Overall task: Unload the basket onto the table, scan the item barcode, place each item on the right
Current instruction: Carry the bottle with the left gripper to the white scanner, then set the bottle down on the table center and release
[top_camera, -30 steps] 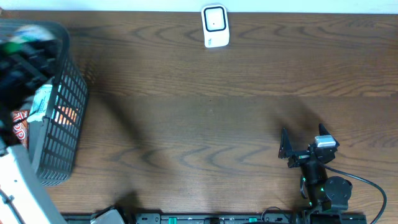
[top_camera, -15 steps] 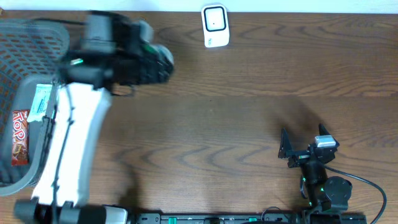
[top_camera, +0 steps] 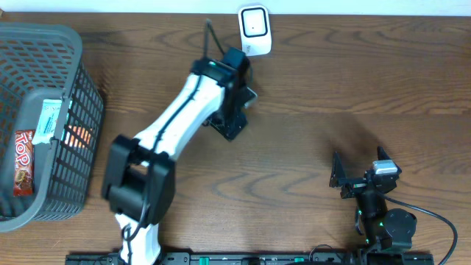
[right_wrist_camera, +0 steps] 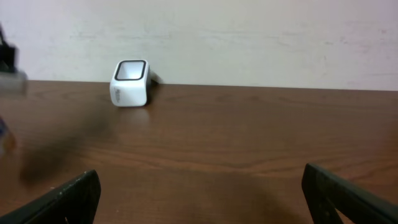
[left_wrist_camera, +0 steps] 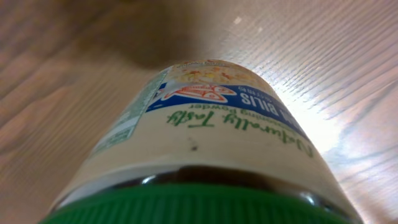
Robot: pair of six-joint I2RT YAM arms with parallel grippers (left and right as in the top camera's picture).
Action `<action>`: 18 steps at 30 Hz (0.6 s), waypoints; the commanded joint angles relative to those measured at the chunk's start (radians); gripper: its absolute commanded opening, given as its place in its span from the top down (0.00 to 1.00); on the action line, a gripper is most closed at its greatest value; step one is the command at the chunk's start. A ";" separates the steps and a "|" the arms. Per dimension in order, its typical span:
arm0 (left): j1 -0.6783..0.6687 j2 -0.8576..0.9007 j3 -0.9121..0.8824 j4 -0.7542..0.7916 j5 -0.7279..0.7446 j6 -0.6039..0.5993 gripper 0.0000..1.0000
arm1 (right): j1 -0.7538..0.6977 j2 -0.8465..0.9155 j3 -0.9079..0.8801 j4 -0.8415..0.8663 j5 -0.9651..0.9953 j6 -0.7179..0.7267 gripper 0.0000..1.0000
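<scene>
Overhead and wrist views of the scanning stage. The left end effector hangs over the middle of the dark wood-grain surface, grasping a powder bottle. Its fingers are hidden in the wrist view, so the grip is inferred from the bottle riding clear of the wood with its shadow cast apart from it. The bottle is a smooth, rounded cylinder with a glossy green screw cap nearest the wrist camera, a cream body, and a printed wrap label in blue, red and green lettering. Its long axis runs straight out from the end effector, cap inboard and base outboard. A pale panel of fine print sits on the label's left flank, but whether the barcode lies there cannot be told. From above, the arm covers the bottle. The barcode scanner, a small white rounded-corner block with a dark window on its top face, stands near the far edge, just beyond the left end effector and slightly to its right. The left arm is much the nearer, and the coming move is setting the bottle down on the wood and letting go. The right end effector rests released, jaws spread wide, well apart near the front edge. A grey plastic mesh basket at far left holds wrapped packets.
</scene>
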 commanded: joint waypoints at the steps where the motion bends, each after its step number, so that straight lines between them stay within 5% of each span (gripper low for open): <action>1: -0.013 0.049 -0.002 -0.009 -0.028 0.100 0.31 | 0.006 -0.005 -0.002 -0.004 0.001 0.014 0.01; 12: -0.018 0.178 -0.003 0.016 -0.029 0.180 0.30 | 0.006 -0.005 -0.002 -0.004 0.001 0.014 0.01; 18: -0.018 0.179 -0.002 0.016 -0.048 0.179 0.08 | 0.006 -0.005 -0.002 -0.004 0.002 0.014 0.01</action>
